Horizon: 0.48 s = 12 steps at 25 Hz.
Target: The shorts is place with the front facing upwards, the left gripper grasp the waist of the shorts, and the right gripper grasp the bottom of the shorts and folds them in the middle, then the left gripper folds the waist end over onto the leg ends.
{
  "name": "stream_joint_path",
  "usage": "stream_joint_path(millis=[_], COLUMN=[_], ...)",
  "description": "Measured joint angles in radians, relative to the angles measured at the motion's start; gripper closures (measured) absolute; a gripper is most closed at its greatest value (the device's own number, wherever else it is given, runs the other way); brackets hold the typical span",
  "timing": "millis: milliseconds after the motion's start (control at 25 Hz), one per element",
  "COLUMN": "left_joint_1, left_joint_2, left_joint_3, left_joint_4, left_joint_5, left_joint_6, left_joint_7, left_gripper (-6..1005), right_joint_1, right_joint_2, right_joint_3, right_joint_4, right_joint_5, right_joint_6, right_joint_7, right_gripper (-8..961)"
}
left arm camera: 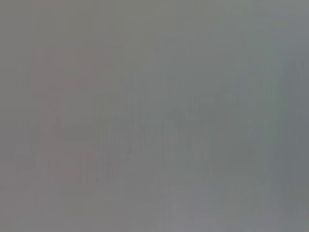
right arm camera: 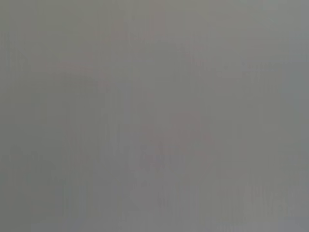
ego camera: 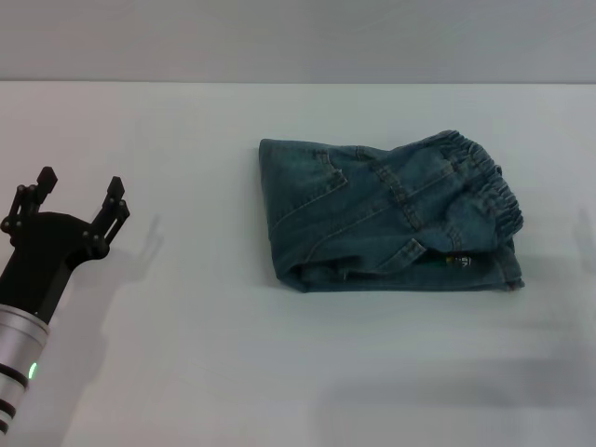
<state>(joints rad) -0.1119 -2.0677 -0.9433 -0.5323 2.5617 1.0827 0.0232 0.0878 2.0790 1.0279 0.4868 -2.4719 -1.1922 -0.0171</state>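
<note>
The shorts (ego camera: 386, 216) lie folded into a compact blue-green denim bundle on the white table (ego camera: 205, 354), right of centre in the head view. Their ruffled waist (ego camera: 484, 186) rests on top at the bundle's right end, over the layers beneath. The leg hems are covered and I cannot make them out. My left gripper (ego camera: 79, 198) is open at the far left, well away from the cloth, with nothing between its black fingers. The right gripper is out of view. Both wrist views show only plain grey.
The table's far edge (ego camera: 298, 84) meets a grey wall. A small label (ego camera: 458, 263) peeks out at the bundle's front right.
</note>
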Motion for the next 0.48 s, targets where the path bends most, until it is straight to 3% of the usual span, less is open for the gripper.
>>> stream_joint_path(millis=[480], left_joint_1=[-0.004], left_joint_2=[-0.002], left_joint_3=[0.003], left_joint_4=[0.0], left_joint_5=[0.0], left_joint_6=[-0.004], left_joint_7=[0.0], left_gripper=[165], right_joint_1=[0.003], right_joint_2=[0.001], right_joint_3=[0.01], right_joint_4=[-0.002], right_joint_5=[0.0], right_joint_6=[-0.001], right_joint_7=[0.0], right_gripper=[328])
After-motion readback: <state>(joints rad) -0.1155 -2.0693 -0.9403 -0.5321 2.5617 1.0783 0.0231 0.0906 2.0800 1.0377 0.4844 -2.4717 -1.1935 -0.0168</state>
